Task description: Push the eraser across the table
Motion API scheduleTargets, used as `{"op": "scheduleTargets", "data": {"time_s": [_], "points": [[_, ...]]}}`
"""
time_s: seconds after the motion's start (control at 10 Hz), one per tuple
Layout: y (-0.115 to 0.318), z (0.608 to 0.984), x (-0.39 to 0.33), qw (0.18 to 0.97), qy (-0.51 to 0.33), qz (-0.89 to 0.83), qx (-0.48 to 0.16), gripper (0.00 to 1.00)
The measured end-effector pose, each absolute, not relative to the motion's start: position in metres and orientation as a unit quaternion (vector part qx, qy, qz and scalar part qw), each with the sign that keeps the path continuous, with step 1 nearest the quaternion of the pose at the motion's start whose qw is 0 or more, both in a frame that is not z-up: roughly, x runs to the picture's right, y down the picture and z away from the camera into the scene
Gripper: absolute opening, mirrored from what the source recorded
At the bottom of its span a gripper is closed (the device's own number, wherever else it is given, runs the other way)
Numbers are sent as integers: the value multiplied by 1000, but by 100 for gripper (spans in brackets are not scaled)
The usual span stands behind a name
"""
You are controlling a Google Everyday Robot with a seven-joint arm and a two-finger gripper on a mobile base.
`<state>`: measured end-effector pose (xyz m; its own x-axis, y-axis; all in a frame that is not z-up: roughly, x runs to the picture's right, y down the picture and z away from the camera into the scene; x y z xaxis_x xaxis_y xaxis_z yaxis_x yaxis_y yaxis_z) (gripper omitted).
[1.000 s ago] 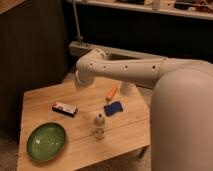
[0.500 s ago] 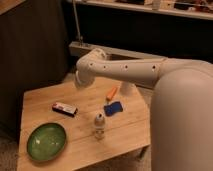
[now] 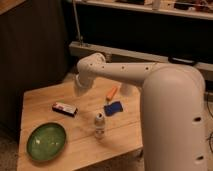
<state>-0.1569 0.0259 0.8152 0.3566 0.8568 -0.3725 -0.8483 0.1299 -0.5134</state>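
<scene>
The eraser lies flat on the left half of the light wooden table, with a white middle, a red end and dark edges. My white arm reaches in from the right and bends down at an elbow over the table's far edge. The gripper is at the arm's lower end, above the far left part of the table. It is behind and a little right of the eraser, and apart from it.
A green plate sits at the front left. A small white bottle stands near the middle. A blue wavy-edged pad and an orange marker-like stick lie right of centre. A dark wall and a rail run behind the table.
</scene>
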Motion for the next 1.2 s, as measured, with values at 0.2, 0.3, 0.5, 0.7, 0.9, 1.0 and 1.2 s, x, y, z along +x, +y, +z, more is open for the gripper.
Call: {"op": "scheduleTargets", "data": {"time_s": [0.2,0.3,0.5,0.7,0.9,1.0,1.2], "points": [[48,830,-168,746,1,554,-369,0],[56,838,-174,747,2,549,-376,0],[66,851,-184,751,1,539,-381,0],[71,869,-192,759,2,528,-381,0],[78,883,-197,767,6,520,-376,0],[79,888,-199,771,5,517,-371,0],[80,895,-204,780,0,515,-355,0]]}}
